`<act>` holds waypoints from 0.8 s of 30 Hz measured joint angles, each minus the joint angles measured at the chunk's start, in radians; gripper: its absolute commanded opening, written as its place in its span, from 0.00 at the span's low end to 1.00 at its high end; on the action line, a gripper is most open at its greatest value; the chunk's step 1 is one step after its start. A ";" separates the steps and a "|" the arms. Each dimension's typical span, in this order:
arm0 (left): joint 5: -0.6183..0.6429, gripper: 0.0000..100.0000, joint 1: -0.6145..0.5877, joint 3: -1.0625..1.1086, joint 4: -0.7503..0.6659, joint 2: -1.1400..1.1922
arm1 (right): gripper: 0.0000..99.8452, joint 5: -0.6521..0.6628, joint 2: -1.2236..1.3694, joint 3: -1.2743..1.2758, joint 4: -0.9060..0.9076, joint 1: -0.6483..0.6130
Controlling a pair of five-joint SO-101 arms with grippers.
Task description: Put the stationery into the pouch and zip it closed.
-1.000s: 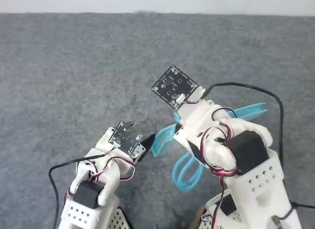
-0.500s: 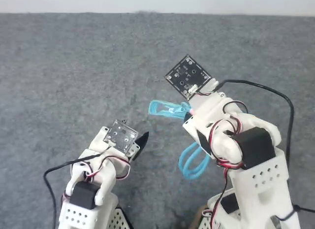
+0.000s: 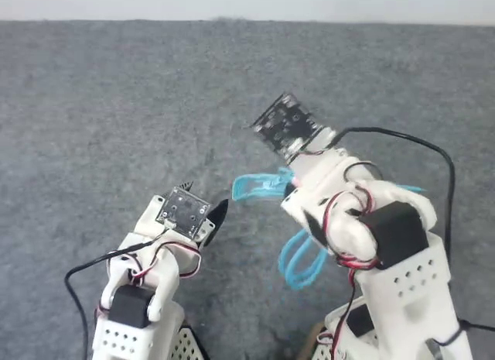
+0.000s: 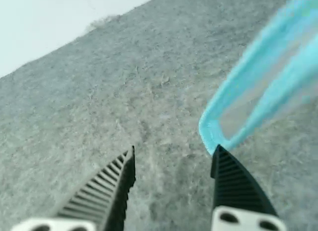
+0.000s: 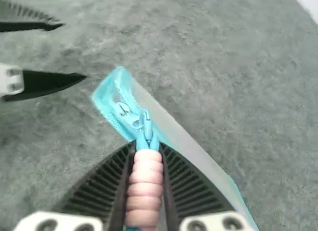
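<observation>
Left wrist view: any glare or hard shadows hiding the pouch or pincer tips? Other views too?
Left wrist view: soft even light, no glare on the pouch, no hard shadow under the open left pincer. Right wrist view: same flat light; the right pincer, shut on the pink zip pull, is plainly lit. High view: only faint shadows on the grey mat.

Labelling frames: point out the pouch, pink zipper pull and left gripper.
pouch point(image 5: 112, 96), right wrist view, blue end corner.
pink zipper pull point(image 5: 144, 184), right wrist view, ribbed middle.
left gripper point(image 4: 175, 150), left wrist view, between its fingertips.
</observation>
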 measured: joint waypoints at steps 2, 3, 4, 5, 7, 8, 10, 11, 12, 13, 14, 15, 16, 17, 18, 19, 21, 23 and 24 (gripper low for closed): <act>0.000 0.24 -0.002 0.000 -0.005 0.000 | 0.01 0.000 0.000 0.000 0.006 -0.034; 0.000 0.24 -0.002 0.000 -0.005 0.000 | 0.01 -0.003 0.000 0.000 0.006 -0.051; 0.000 0.24 -0.002 0.000 -0.005 0.000 | 0.01 -0.009 0.000 0.000 0.011 -0.071; 0.000 0.24 -0.002 0.000 -0.005 0.000 | 0.01 -0.014 0.000 0.000 0.015 -0.084; 0.000 0.24 -0.002 0.000 -0.005 0.000 | 0.01 -0.017 0.000 0.000 0.018 -0.103; 0.000 0.24 -0.002 0.000 -0.005 0.000 | 0.01 -0.017 0.000 0.000 0.018 -0.107; 0.000 0.24 -0.002 0.003 -0.005 0.000 | 0.01 -0.035 0.000 -0.005 0.018 -0.112; 0.000 0.24 -0.002 0.008 -0.005 0.000 | 0.01 -0.041 0.002 -0.015 0.020 -0.112; 0.000 0.24 -0.002 0.009 -0.005 0.000 | 0.01 -0.044 0.002 -0.028 0.021 -0.114; 0.000 0.24 -0.002 0.009 -0.005 0.000 | 0.01 -0.049 0.002 -0.040 0.021 -0.123; 0.000 0.24 0.008 0.009 -0.005 0.000 | 0.01 -0.051 0.002 -0.049 0.029 -0.135; 0.000 0.24 0.023 0.009 -0.005 0.000 | 0.01 -0.052 0.002 -0.054 0.037 -0.149; 0.000 0.24 0.037 0.009 -0.005 0.000 | 0.01 -0.054 0.002 -0.057 0.044 -0.164; 0.000 0.24 0.044 0.009 -0.005 0.000 | 0.01 -0.054 0.002 -0.058 0.051 -0.175; 0.000 0.24 0.051 0.009 -0.005 0.000 | 0.01 -0.054 0.002 -0.064 0.058 -0.187; 0.000 0.24 0.057 0.009 -0.005 0.000 | 0.01 -0.054 0.002 -0.069 0.068 -0.195; 0.000 0.24 0.058 0.009 -0.005 0.000 | 0.01 -0.054 0.002 -0.084 0.081 -0.203; 0.000 0.24 0.061 0.009 -0.005 0.000 | 0.01 -0.054 0.002 -0.103 0.094 -0.203; 0.000 0.24 0.063 0.009 -0.005 0.000 | 0.01 -0.055 0.002 -0.115 0.103 -0.203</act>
